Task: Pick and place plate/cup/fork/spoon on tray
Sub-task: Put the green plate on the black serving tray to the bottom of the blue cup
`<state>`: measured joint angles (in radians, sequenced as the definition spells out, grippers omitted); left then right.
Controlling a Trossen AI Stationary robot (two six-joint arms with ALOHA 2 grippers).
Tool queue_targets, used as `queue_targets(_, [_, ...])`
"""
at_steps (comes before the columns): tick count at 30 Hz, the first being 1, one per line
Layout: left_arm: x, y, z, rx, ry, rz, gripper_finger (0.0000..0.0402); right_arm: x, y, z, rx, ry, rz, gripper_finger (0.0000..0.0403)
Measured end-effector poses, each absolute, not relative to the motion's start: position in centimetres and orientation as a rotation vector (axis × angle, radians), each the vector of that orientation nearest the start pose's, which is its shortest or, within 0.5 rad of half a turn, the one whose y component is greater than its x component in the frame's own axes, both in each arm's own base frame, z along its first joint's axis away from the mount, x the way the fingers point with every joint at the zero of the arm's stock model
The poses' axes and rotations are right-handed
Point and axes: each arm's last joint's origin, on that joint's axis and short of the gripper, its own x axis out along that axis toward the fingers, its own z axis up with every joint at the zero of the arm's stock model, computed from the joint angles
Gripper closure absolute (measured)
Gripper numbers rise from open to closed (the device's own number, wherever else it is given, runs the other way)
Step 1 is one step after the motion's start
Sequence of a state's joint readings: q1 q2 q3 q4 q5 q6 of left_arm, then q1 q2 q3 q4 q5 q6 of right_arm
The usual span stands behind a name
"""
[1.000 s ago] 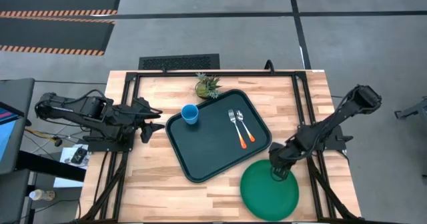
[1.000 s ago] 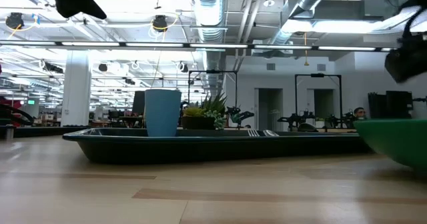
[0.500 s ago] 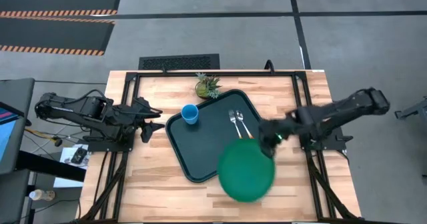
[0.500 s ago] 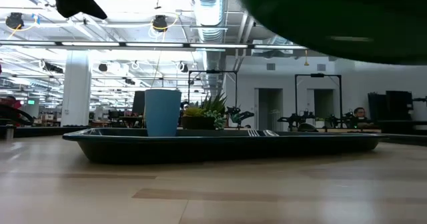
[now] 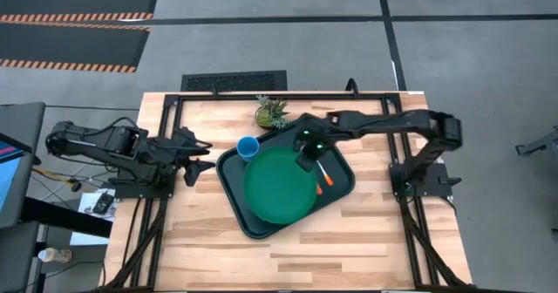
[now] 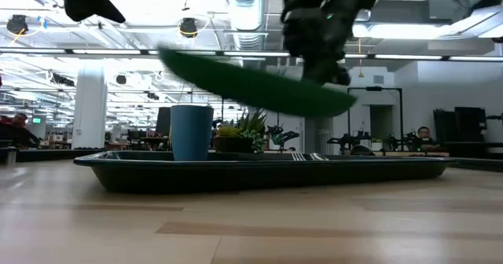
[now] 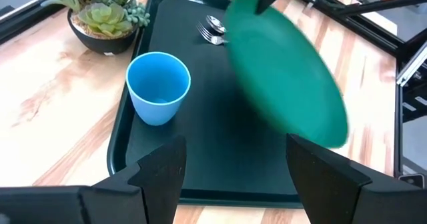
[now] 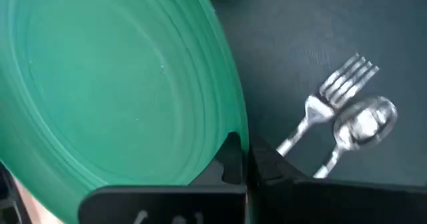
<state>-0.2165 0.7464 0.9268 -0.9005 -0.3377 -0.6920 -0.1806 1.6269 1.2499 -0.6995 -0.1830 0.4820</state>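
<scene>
2 arms show from above: the right claw [image 5: 307, 151] reaches over the tray [image 5: 228, 166] and grips the plate [image 5: 279, 185] by its rim, the plate hanging over the tray's middle, while the left claw [image 5: 199, 156] waits at the desk [image 5: 200, 241] edge just beside the tray, its fingers spread and holding nothing. The cup [image 5: 248, 149] stands in the tray's far-left corner, and an orange handle [image 5: 324, 180] peeks out past the plate. From desk height, the plate [image 6: 255, 83] is clearly airborne and tilted, its lower edge under the claw, well above the tray [image 6: 259, 174], with the cup [image 6: 192, 133] upright beside it. The left wrist camera shows the plate [image 7: 287, 77] slanting over the tray floor, the cup [image 7: 159, 87] near a potted succulent [image 7: 103, 21]. The right wrist camera shows the fingers pinched on the plate [image 8: 113, 91] rim, with the fork [image 8: 327, 101] and spoon [image 8: 357, 127] lying together close to that rim. To do this well, level the plate, lower it between cup and cutlery, and release only once it rests flat, so the rim does not land on the fork.
</scene>
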Motion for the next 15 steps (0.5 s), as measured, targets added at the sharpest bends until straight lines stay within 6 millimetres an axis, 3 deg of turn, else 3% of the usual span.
queue_targets(6, [12.7,-1.8,32.3,-0.468,0.620,0.341,0.0162,35.4,-5.7,22.6,0.651,1.114,-0.215,0.0401])
queue_targets(15, [12.7,-1.8,32.3,-0.450,0.626,0.331,0.0162,37.0,-6.5,19.8,0.699,1.145,-0.167,0.0401])
